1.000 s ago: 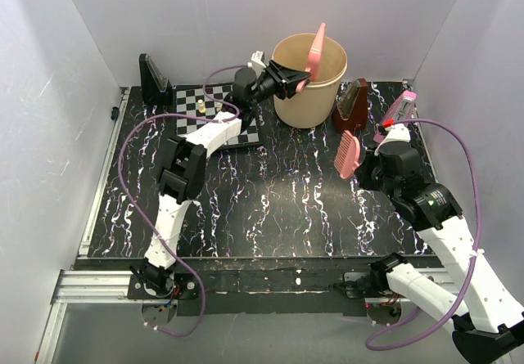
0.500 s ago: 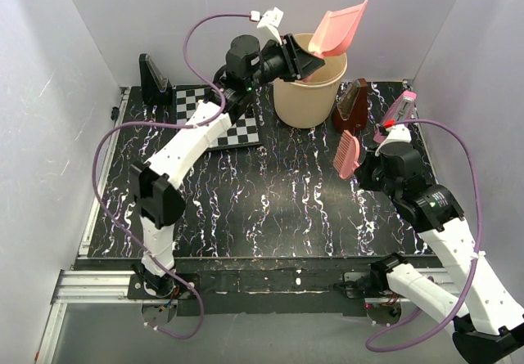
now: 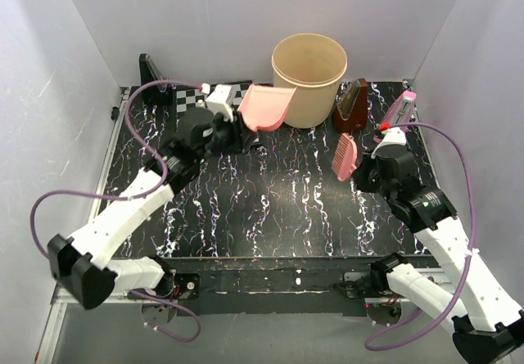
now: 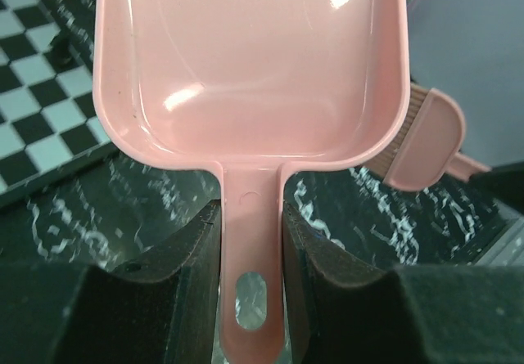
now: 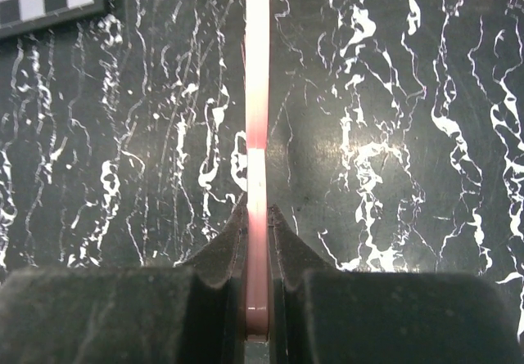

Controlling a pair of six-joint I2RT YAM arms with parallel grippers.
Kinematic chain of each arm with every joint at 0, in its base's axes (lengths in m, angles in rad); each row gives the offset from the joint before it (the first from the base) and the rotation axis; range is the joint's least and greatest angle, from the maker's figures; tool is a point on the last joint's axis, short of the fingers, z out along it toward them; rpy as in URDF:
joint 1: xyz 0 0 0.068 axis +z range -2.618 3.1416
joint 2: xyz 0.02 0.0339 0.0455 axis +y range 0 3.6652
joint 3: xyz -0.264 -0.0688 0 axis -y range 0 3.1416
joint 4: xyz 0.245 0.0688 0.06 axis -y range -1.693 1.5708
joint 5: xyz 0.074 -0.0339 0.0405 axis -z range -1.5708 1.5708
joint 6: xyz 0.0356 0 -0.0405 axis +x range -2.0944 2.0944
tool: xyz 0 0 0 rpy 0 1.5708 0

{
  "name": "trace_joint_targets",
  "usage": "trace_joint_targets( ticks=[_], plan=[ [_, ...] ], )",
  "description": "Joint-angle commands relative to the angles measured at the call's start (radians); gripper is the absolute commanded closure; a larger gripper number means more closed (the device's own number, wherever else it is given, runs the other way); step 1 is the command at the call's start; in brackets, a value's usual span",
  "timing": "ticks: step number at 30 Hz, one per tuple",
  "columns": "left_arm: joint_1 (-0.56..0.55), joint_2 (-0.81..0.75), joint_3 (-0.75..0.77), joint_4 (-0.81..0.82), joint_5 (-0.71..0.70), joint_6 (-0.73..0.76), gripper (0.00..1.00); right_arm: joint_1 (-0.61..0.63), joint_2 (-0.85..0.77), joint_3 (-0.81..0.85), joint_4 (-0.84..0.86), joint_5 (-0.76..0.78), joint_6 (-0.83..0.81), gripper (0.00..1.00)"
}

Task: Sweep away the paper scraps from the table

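Elbow folded low, left end effector (image 4: 250, 231) holds dustpan (image 4: 250, 69) level.

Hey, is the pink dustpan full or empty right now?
Empty. The dustpan, clamped in the left gripper, shows only bare pink plastic inside.

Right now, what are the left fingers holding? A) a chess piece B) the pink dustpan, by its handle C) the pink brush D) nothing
B: in the left wrist view the left fingers are clamped on either side of the handle of the pink dustpan, while the brush is pinched in the right fingers.
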Motion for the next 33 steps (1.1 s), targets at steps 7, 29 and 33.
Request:
trace_joint_targets(
  ticks=[7,29,33],
  plan=[
    [-0.004,-0.294,-0.452,-0.052,-0.143,-0.065,1.0,-0.005,0.014,-0.057,0.093,-0.051,0.044,0.99],
    [-0.004,-0.152,-0.807,0.326,-0.49,-0.185,1.0,-0.005,-0.058,-0.186,0.29,-0.155,0.15,0.99],
    [-0.004,-0.116,-0.779,0.334,-0.469,-0.151,1.0,-0.005,-0.031,-0.236,0.411,-0.389,0.16,0.99]
  ],
)
